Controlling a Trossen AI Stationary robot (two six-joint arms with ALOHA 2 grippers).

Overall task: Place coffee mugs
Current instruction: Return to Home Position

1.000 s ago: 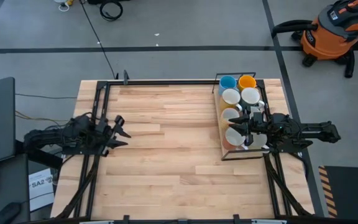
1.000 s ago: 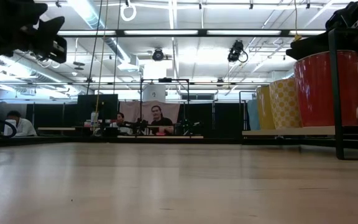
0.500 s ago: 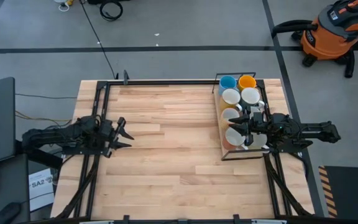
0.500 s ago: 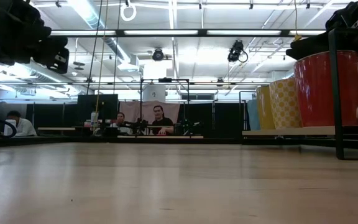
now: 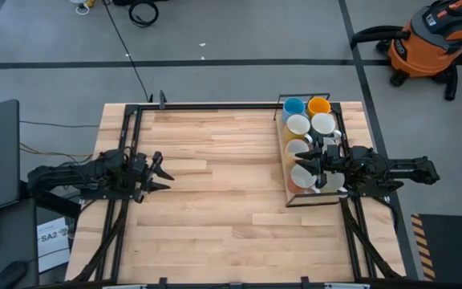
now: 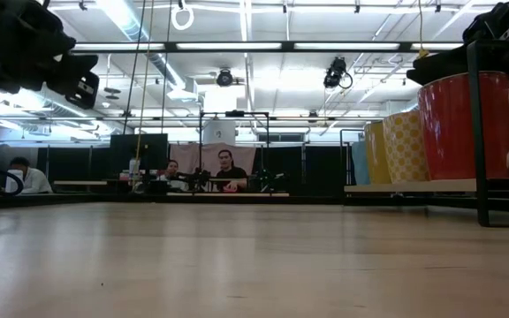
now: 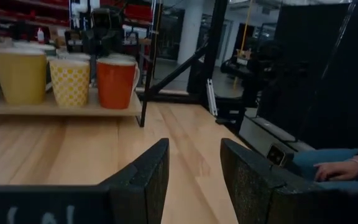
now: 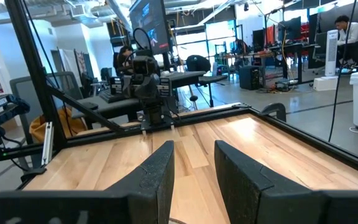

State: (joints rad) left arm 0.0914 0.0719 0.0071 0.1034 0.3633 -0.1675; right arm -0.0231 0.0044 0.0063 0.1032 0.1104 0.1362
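Note:
Several coffee mugs stand upright in two rows on a black-framed wooden rack (image 5: pixel 289 201) at the table's right side: light blue (image 5: pixel 293 106), orange-yellow (image 5: pixel 319 105) and white ones (image 5: pixel 297 124). The left wrist view shows a yellow mug (image 7: pixel 22 76), a yellow-patterned one (image 7: pixel 70 81) and a red-orange one (image 7: pixel 115 82) on the shelf (image 7: pixel 61 111). My left gripper (image 5: pixel 160 173) is open, level, above the table's left edge, with nothing between its fingers (image 7: pixel 194 168). My right gripper (image 5: pixel 314 167) hovers open above the rack's near mugs, also with nothing between its fingers (image 8: pixel 194 163).
Bare wooden tabletop (image 5: pixel 223 177) lies between the two arms. An orange shop vacuum (image 5: pixel 431 40) stands on the floor beyond the far right corner. People sit at desks in the room behind (image 6: pixel 225 168), and a person's hand (image 7: pixel 334 169) shows beside the table.
My left gripper has tipped down toward level and sunk a little over the table's left edge, then kept still. Its fingers stay open.

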